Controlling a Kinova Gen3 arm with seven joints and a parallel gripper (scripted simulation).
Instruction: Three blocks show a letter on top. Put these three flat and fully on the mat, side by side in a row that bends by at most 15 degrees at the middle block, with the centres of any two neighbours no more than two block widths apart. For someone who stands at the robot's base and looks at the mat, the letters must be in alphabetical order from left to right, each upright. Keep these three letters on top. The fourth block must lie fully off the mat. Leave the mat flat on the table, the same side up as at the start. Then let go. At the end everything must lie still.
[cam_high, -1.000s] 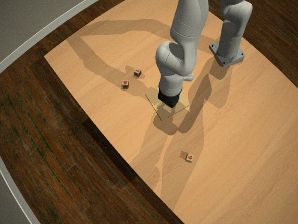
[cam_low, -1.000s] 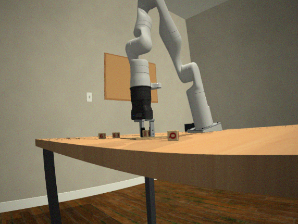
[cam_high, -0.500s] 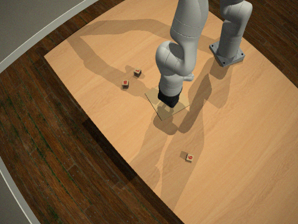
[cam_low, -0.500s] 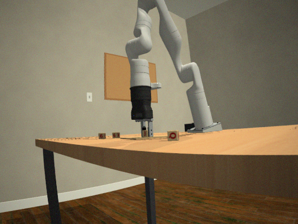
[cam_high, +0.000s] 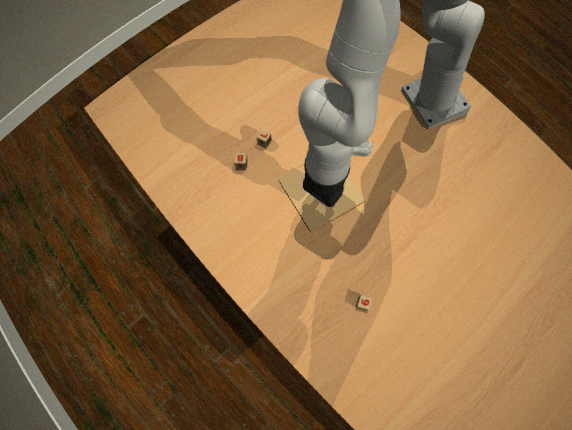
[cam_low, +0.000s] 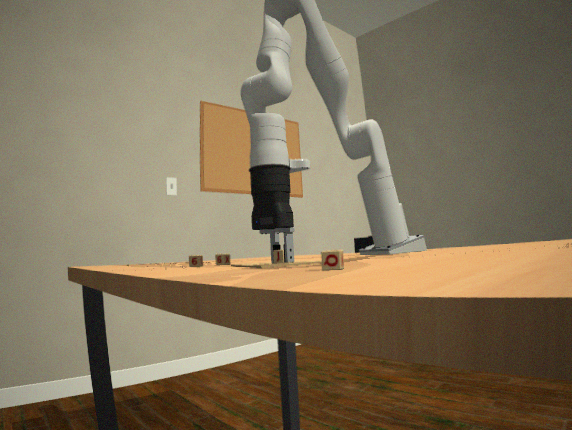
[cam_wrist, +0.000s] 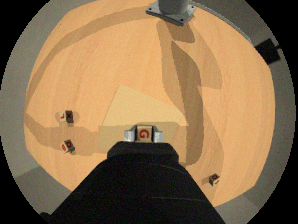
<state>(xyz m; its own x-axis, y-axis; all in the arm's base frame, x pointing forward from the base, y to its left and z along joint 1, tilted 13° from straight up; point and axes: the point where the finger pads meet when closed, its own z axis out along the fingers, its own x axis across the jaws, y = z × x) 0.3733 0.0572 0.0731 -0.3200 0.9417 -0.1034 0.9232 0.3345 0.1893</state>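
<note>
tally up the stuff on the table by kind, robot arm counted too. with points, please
pale wooden blocks with red characters (cam_high: 240, 162) (cam_low: 332, 260) (cam_wrist: 144, 134): 4
thin yellowish square mat (cam_high: 314, 220) (cam_wrist: 132, 107): 1
grey jointed robot arm (cam_high: 367, 40) (cam_low: 327, 75): 1
total: 6
</note>
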